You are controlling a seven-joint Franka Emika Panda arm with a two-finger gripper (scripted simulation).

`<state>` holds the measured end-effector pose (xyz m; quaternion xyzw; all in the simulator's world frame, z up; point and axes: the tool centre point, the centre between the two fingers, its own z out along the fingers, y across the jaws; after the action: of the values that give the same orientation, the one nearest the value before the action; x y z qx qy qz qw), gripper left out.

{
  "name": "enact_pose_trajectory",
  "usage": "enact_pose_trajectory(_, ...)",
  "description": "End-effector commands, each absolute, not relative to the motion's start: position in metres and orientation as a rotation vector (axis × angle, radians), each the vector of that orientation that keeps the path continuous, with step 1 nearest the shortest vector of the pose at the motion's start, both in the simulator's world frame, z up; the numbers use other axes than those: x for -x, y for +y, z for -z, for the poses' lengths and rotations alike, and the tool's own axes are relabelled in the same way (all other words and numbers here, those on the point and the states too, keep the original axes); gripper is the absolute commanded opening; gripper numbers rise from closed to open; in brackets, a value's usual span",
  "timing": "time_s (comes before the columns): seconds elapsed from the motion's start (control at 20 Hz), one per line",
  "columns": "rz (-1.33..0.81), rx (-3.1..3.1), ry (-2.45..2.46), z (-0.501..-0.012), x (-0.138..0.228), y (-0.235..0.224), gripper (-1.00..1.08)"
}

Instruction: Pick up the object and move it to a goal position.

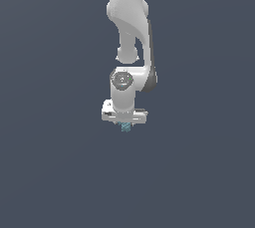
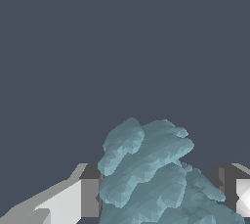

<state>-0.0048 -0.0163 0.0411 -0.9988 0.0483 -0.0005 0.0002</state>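
The object (image 1: 125,127) is a tiny teal, ridged blocky piece showing just under the white gripper (image 1: 125,124) in the exterior view. In the wrist view the object (image 2: 151,174) fills the space between the two fingers (image 2: 80,198), lumpy and pale teal, touching both sides. The gripper is shut on it. The arm hangs straight down from the top of the exterior view, the hand near the middle. I cannot tell from the flat grey ground whether the object is lifted or resting.
Only a plain dark grey-blue surface (image 1: 60,172) lies around the arm. No goal marker or other object shows in either view.
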Motion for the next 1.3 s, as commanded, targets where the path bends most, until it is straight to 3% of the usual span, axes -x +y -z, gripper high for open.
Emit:
enact_pose_trajectory(0.0, 0.000, 3.138, 0.152, -0.040, 0.005, -0.017, -1.00)
enact_pose_trajectory(0.65, 0.000, 3.138, 0.152, -0.050, 0.017, 0.001, -1.00)
enact_pose_trajectory(1.25, 0.000, 3.138, 0.151, -0.096, 0.075, 0.088, -1.00)
